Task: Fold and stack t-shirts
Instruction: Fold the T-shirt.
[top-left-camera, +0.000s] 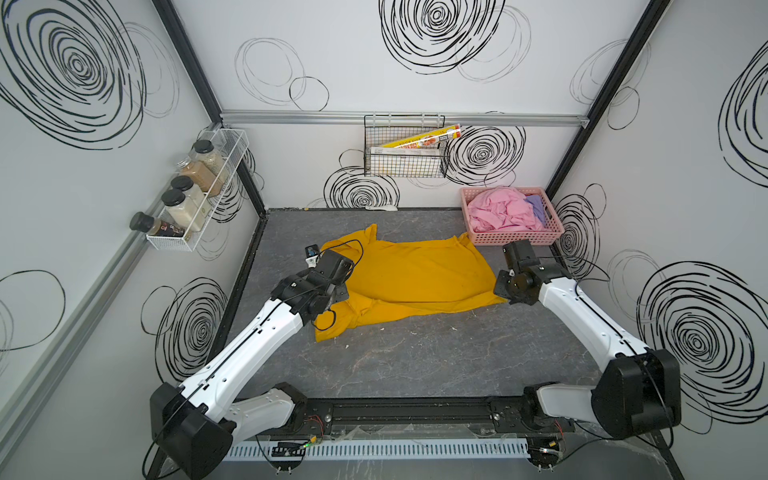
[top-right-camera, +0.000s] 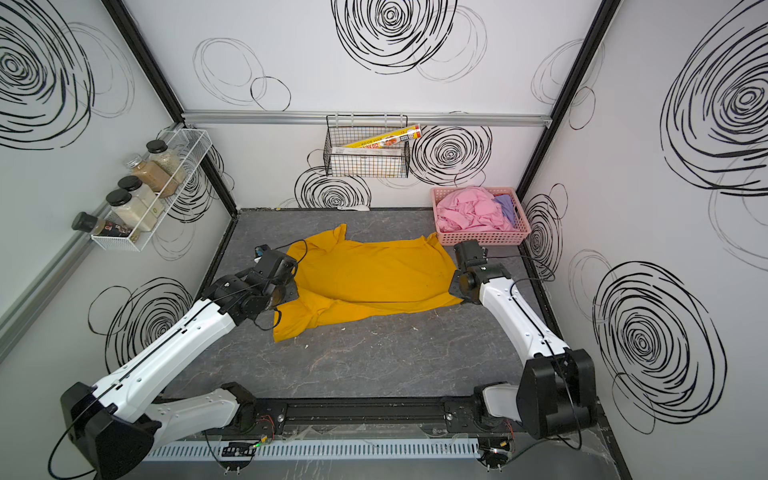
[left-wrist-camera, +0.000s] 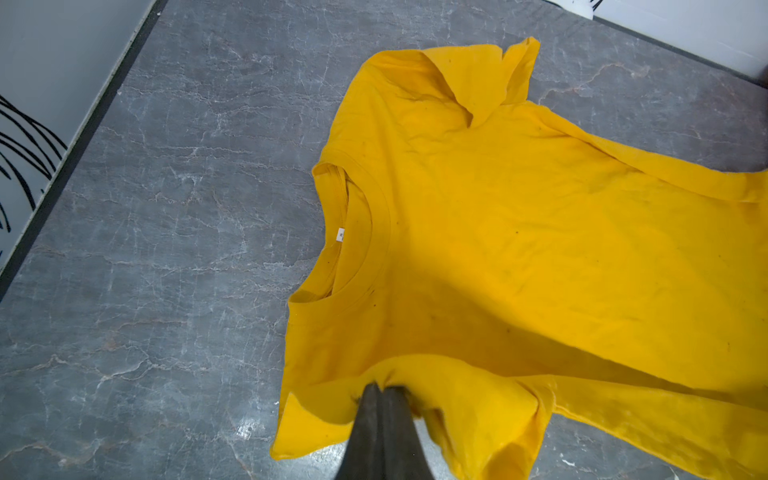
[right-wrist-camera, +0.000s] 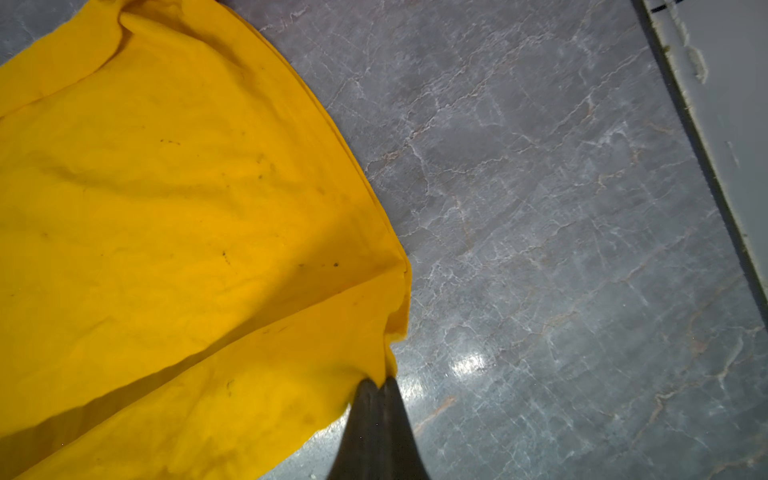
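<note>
On the left wall a white wire rack (top-left-camera: 195, 232) carries several jars (top-left-camera: 183, 208); below it the left arm (top-left-camera: 257, 332) reaches in over the grey marbled table (top-left-camera: 415, 361). In its wrist view the left gripper (left-wrist-camera: 384, 388) has its dark fingers (left-wrist-camera: 368, 411) pressed together on a bunched pinch of the mustard-yellow t-shirt (top-left-camera: 415, 270), at the shoulder on the near side of the neck opening (left-wrist-camera: 353, 237), where the cloth puckers around the tips. In both top views the shirt lies across the middle of the table, towards the back, its neck end to the left and its hem to the right (top-right-camera: 365, 274). The far sleeve (top-left-camera: 365, 237) points towards the back wall, and the near sleeve (top-left-camera: 332, 324) lies on the table beside the left wrist. On the back wall above hangs a black wire basket (top-left-camera: 405, 164) with long boxes in it. At the hem end, the right gripper (right-wrist-camera: 376, 382) is likewise closed tight, nipping the near corner of the hem, which draws up into a small ridge at its tips. The right arm (top-left-camera: 582, 316) comes in from the near right corner. In the far right corner stands a pink basket (top-left-camera: 515, 239), just beyond the shirt's far hem corner, holding a crumpled light pink t-shirt (top-left-camera: 498, 212) with a lavender-purple t-shirt (top-left-camera: 537, 208) tucked against its right side
</note>
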